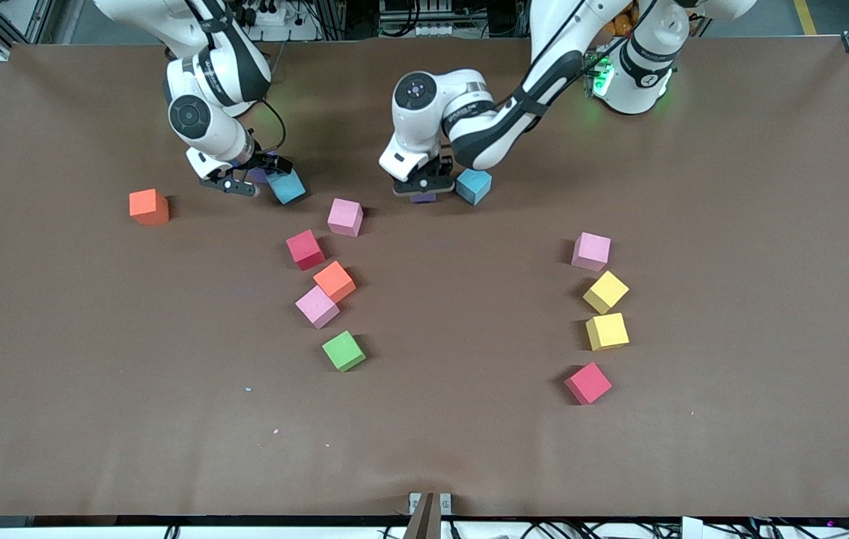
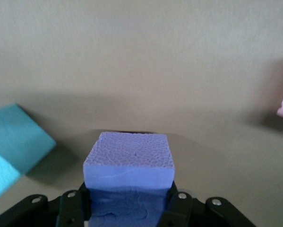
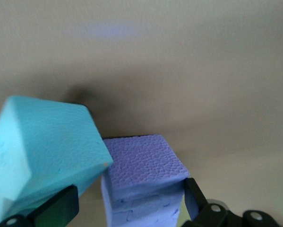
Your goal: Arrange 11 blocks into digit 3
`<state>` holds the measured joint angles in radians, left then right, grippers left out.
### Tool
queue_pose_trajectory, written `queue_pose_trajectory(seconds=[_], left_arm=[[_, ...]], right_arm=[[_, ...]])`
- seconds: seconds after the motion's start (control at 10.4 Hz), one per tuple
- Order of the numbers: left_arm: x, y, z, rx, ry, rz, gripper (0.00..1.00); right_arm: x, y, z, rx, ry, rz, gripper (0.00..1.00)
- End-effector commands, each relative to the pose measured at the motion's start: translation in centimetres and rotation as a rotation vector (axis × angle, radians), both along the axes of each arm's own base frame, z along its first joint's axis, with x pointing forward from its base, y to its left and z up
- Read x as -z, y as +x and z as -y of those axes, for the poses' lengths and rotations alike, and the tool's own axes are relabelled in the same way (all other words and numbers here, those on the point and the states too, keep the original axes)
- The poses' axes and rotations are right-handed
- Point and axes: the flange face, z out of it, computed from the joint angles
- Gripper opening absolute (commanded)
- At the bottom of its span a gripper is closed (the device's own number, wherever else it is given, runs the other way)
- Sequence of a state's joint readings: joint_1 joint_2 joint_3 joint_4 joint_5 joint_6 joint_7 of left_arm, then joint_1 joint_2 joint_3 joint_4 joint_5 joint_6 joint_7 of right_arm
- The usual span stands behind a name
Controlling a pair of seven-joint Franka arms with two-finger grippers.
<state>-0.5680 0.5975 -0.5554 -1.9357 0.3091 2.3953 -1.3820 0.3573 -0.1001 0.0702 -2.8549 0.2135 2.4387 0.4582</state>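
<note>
Purple cube [image 1: 423, 198] mostly under left gripper [image 1: 422, 187]

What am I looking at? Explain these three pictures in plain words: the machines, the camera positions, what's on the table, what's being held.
Two white robot arms, each ending in a two-finger gripper, work at a brown table. The wide picture comes from a high camera facing them. The two close-ups come from cameras on their wrists. Coloured foam cubes lie scattered on the table: pink, red, orange, yellow, light blue and one green cube. The left gripper is down at the table, shut on a purple cube. The right gripper stands open around a second purple cube, with a light blue cube close beside it.
</note>
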Motion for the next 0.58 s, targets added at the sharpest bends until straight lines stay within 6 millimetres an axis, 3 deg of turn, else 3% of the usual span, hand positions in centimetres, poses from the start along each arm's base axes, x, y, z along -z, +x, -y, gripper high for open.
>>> queue_pose_trajectory(seconds=[0.0,0.39,0.48], left_arm=[[0.5,-1.3,0.3,0.011,0.015,0.001,0.01],[1.3,-1.5,0.2,0.041,0.022,-0.001,0.13],[1.4,-1.5,0.2,0.056,0.025,0.009,0.44]], right_arm=[[-0.3,-2.5,1.1,-0.013,0.011,-0.007,1.00],[0.7,-2.5,1.0,-0.016,0.009,0.017,1.00],[1.6,-2.4,1.0,-0.018,0.004,0.027,0.95]])
